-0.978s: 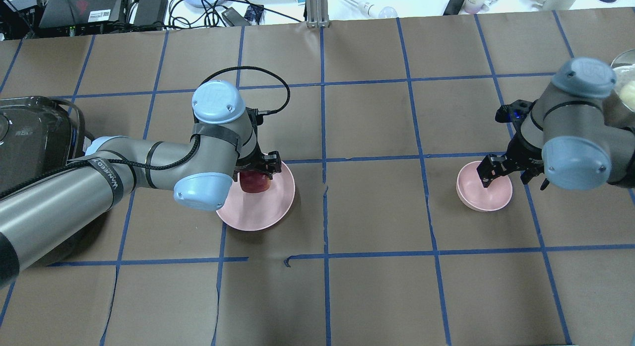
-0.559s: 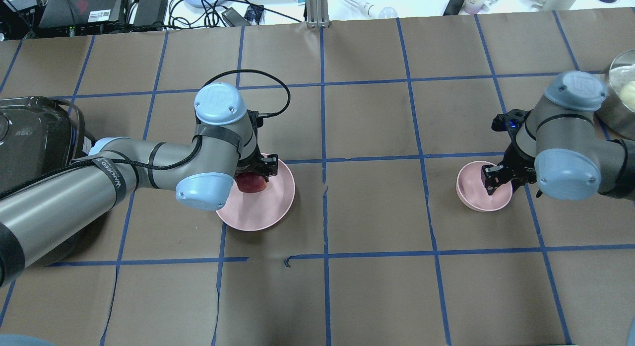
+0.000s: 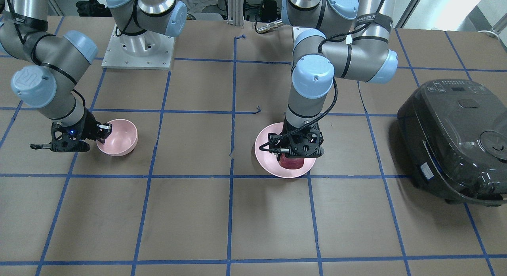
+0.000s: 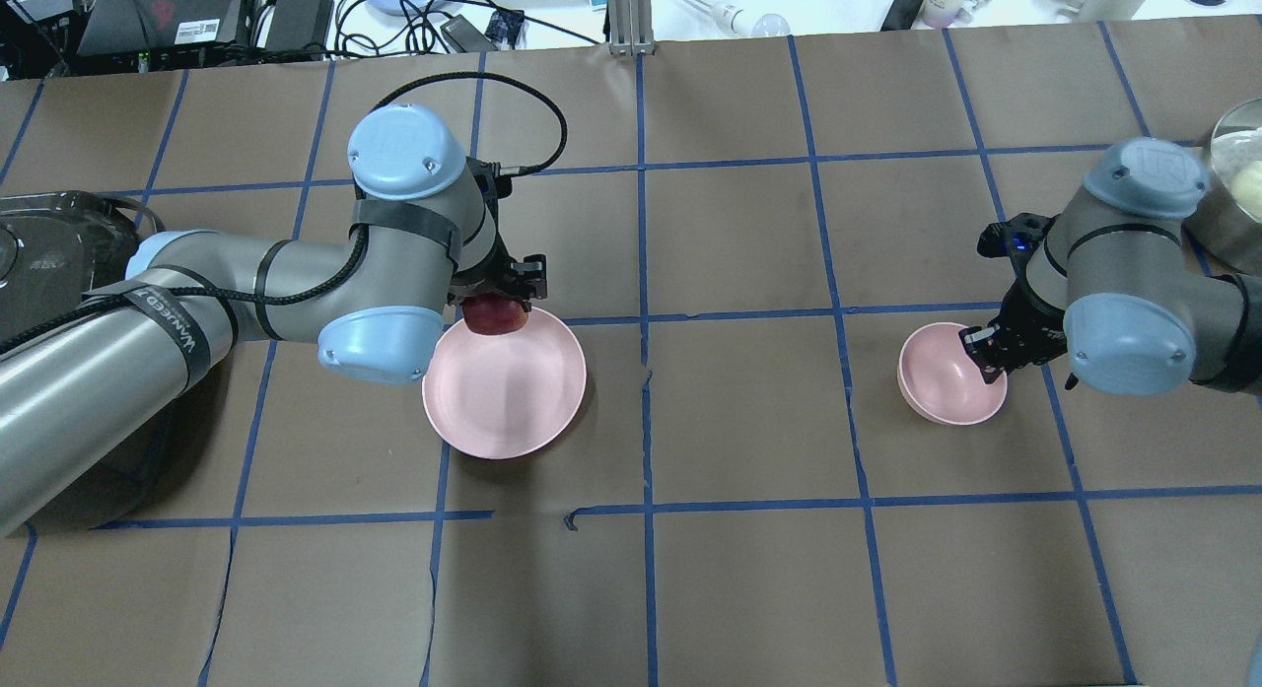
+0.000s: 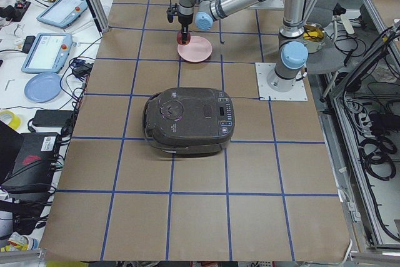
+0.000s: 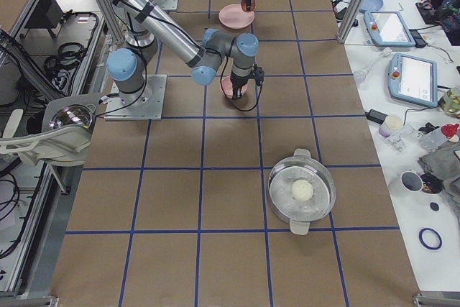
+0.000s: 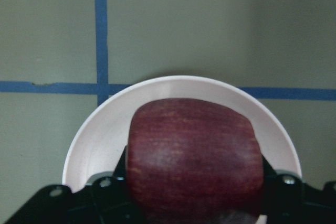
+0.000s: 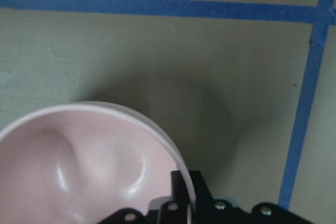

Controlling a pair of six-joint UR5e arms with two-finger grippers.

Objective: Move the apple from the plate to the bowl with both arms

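My left gripper (image 4: 498,301) is shut on the dark-red apple (image 4: 493,319) and holds it just above the far edge of the wide pink plate (image 4: 513,411). In the left wrist view the apple (image 7: 194,156) fills the space between the jaws, with the plate (image 7: 100,135) below. In the front view the apple (image 3: 292,163) hangs under the gripper (image 3: 295,151) over the plate (image 3: 264,157). My right gripper (image 4: 986,358) is shut on the near-side rim of the small pink bowl (image 4: 945,372), which looks slightly tilted. The right wrist view shows the bowl's rim (image 8: 157,140) pinched between the fingers.
A black rice cooker (image 3: 455,141) stands on the robot's left side of the table. A metal pot with a glass lid (image 6: 302,192) stands at the right end. A metal post (image 4: 628,17) and cables lie along the far edge.
My left gripper has lifted the apple off the plate and moved it toward the plate's far edge. My right gripper has closed on the bowl's rim, and the bowl has shifted slightly left.
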